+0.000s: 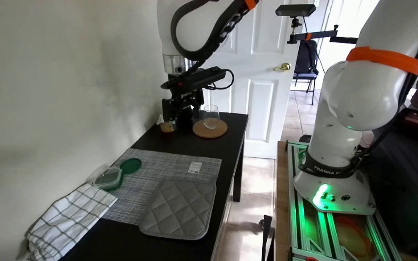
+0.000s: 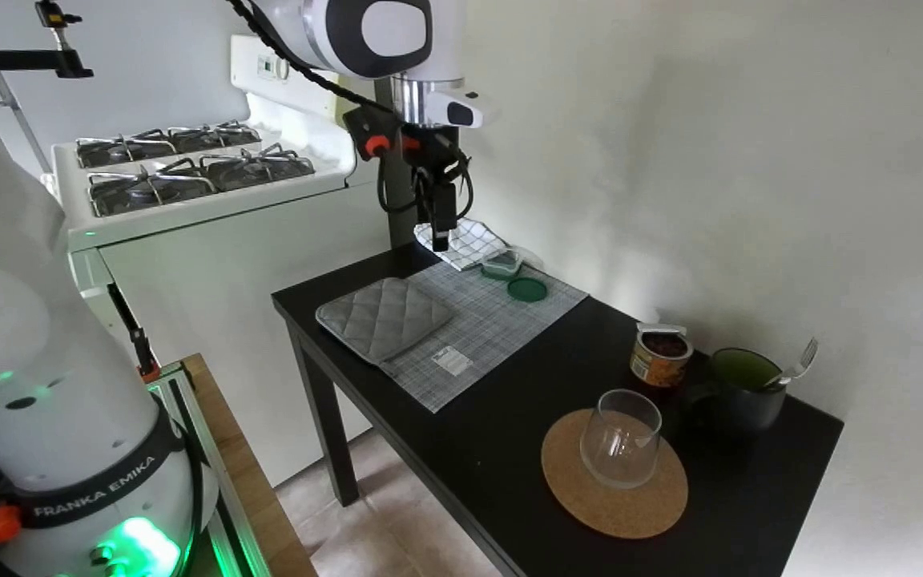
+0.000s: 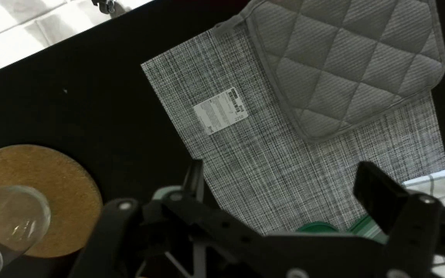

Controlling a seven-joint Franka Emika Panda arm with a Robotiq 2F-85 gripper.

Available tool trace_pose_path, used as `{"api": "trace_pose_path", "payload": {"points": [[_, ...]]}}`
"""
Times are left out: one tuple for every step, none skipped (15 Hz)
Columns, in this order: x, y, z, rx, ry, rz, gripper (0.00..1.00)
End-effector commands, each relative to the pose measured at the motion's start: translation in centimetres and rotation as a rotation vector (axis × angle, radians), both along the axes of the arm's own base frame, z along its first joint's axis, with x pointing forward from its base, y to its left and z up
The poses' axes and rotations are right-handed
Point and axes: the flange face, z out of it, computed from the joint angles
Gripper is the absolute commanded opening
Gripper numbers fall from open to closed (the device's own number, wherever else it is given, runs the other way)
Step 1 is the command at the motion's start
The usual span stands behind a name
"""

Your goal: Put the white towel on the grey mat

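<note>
In an exterior view, the towel [image 1: 71,219] is laid at the near left of the table [image 1: 122,246], one corner lapped over the woven mat [image 1: 154,168], at whose left edge a tub [image 1: 108,178] is set, with a lid [image 1: 131,165] just beside it. To the right, the quilted mat [image 1: 180,208] is laid partly over the woven mat, and above the table the jaws are spread apart. At the far right, a glass [image 1: 212,117] is stood on a coaster [image 1: 209,134].
</note>
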Motion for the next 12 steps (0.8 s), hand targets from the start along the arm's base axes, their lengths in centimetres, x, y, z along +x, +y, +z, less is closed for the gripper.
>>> {"api": "trace_pose_path", "payload": {"points": [[0.6, 0.1, -0.2, 0.003, 0.007, -0.001, 1.00], [0.9, 0.1, -0.3, 0.005, 0.009, -0.002, 1.00], [1.1, 0.0, -0.3, 0.006, 0.008, -0.004, 1.00], [1.1, 0.0, -0.2, 0.006, 0.005, -0.004, 1.00], [1.1, 0.0, -0.1, 0.006, 0.004, -0.004, 1.00], [2.1, 0.7, -0.7, 0.016, -0.057, -0.005, 1.00], [3.0, 1.4, -0.9, 0.001, -0.116, 0.000, 1.00], [4.4, 2.6, -0.5, 0.017, -0.207, 0.019, 1.00], [5.4, 3.5, -0.5, 0.027, -0.271, 0.033, 1.00], [6.8, 4.7, -0.6, 0.041, -0.340, 0.051, 1.00], [7.9, 6.0, -1.1, 0.060, -0.399, 0.065, 1.00], [8.9, 7.6, -2.2, 0.084, -0.448, 0.076, 1.00]]}}
